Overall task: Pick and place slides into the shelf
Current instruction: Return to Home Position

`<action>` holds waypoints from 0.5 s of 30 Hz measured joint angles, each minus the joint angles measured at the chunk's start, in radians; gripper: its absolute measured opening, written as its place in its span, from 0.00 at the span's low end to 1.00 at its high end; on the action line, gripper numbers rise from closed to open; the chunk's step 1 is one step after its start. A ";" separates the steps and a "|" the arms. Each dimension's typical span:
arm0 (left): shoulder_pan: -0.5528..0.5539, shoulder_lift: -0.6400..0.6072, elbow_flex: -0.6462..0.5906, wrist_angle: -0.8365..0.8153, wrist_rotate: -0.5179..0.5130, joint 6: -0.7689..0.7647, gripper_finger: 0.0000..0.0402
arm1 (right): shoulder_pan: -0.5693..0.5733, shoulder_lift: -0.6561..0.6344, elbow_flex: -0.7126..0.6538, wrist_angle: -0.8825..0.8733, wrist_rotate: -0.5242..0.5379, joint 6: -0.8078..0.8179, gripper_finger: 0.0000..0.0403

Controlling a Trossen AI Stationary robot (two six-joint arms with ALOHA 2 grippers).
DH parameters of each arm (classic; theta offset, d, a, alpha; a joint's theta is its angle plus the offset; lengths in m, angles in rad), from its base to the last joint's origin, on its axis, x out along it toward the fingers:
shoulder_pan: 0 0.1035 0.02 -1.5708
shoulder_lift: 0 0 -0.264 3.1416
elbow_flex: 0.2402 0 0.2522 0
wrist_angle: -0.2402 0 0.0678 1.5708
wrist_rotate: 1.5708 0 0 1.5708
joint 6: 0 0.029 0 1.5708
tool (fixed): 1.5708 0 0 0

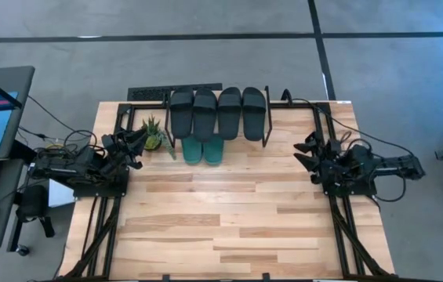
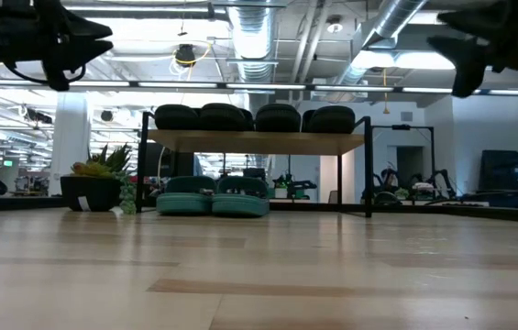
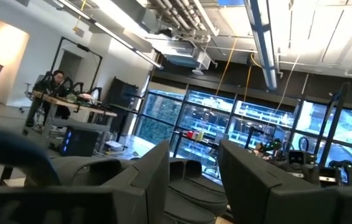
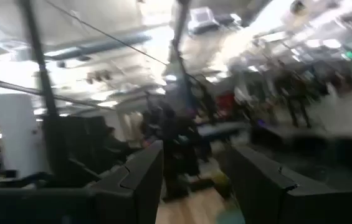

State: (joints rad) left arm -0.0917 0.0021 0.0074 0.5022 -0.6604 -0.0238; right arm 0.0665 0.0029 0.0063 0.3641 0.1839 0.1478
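Four black slides (image 1: 217, 112) lie side by side on the shelf (image 2: 259, 142), two teal slides (image 1: 203, 150) beneath, long axes near-to-far, toes seemingly farward; left gripper (image 1: 137, 140) and right gripper (image 1: 306, 151) hover aside, fingers spread.

Four black rubber slides (image 1: 217, 112) sit side by side on the small wooden shelf (image 2: 259, 142); two teal rubber slides (image 1: 203, 150) lie under it; all are between the left claw (image 1: 137, 149) and right claw (image 1: 303, 151), farther back; the small green potted plant (image 1: 153, 135) stands just beside the left claw.
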 joint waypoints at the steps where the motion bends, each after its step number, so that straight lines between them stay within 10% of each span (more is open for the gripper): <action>1: 0.000 0.000 0.000 -0.002 -0.001 -0.005 0.31 | -0.014 0.000 0.000 -0.019 0.006 0.023 0.42; 15: 0.000 0.000 0.000 -0.106 -0.002 -0.074 0.31 | -0.118 0.000 0.000 -0.258 -0.135 0.187 0.42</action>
State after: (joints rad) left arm -0.0917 0.0025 0.0074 0.3962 -0.6628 -0.0980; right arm -0.0517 0.0029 0.0063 0.1063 0.0490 0.3352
